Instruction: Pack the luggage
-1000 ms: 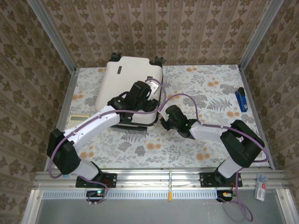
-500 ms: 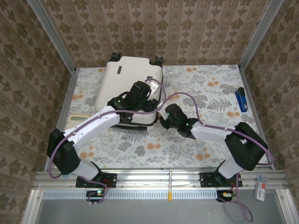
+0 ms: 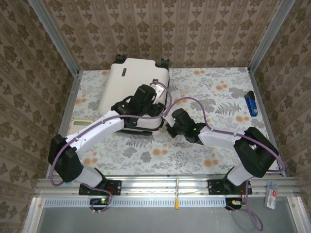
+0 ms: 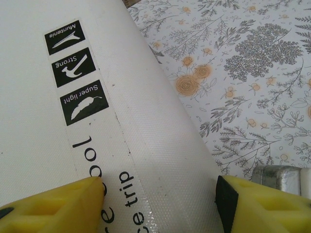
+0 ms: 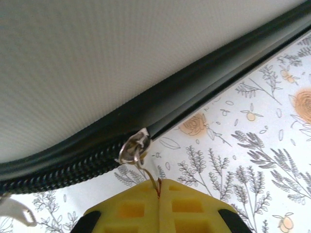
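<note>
cream luggage (image 3: 133, 80): closed, laid at far left of table (image 3: 218, 92);
left gripper (image 4: 158, 191): spread open over the luggage; nothing held;
right gripper (image 5: 159, 187): clenched on zip pull (image 5: 132, 149);
tip: pull to be drawn along the zip (image 5: 63, 170), not away from it

walls (image 3: 170, 29): brown damask wallpaper | desk (image 3: 218, 145): pale floral-print cover | aluminium posts (image 3: 53, 36): far corners | slotted rail (image 3: 165, 201): near edge | light: even

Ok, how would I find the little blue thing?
Start at the flowery table and follow its right edge toward the back wall. The little blue thing lies there alone, far from the white suitcase; nothing else is bright blue.
</note>
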Controlling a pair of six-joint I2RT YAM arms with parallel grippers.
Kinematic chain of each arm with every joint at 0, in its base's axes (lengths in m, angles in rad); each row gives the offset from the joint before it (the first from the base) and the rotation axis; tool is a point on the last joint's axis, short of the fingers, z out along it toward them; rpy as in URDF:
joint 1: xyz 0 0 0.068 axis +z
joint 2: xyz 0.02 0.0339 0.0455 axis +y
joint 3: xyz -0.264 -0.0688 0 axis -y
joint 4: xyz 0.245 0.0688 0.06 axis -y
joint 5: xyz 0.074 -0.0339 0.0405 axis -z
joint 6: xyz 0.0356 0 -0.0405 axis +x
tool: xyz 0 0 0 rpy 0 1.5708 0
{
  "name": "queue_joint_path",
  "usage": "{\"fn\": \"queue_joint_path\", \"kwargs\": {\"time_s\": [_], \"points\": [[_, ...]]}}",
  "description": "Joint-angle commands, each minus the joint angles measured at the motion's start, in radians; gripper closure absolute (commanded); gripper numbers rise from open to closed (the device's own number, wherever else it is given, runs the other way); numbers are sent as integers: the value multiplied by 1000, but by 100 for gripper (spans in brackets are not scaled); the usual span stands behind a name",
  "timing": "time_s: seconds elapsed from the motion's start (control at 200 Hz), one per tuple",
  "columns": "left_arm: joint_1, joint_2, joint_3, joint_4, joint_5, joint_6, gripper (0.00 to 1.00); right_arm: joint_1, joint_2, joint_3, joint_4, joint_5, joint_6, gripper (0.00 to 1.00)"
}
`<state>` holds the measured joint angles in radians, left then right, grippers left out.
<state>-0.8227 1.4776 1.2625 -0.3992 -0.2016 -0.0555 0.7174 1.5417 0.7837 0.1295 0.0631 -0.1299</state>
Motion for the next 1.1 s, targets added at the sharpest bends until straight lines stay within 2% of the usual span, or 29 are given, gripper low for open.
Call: {"fn": "queue_joint_path", "kwargs": {"time_s": [0.0,0.53,0.85,0.95,1.025,1.095], "points": [[6,47,-66,-158,82,-53,36,16,-38,23,84,-139,-25,100],[51,80,-68,-107,154,-138,37,63,-107,-37,75,-254,-13,100],[53,85,-64,-113,154,-141,37,76,-114,-44,73,-145,14,100],[53,82,-65,-115,156,-139,37,45,-89,-10,37,-96,66,100],[53,81,-67,-115,153,-141,37,-2,-86,-2,24,-118,124,100],[53,79,-70,-116,153,-141,37,-42,-107,-24,46,-141,174,91]]}}
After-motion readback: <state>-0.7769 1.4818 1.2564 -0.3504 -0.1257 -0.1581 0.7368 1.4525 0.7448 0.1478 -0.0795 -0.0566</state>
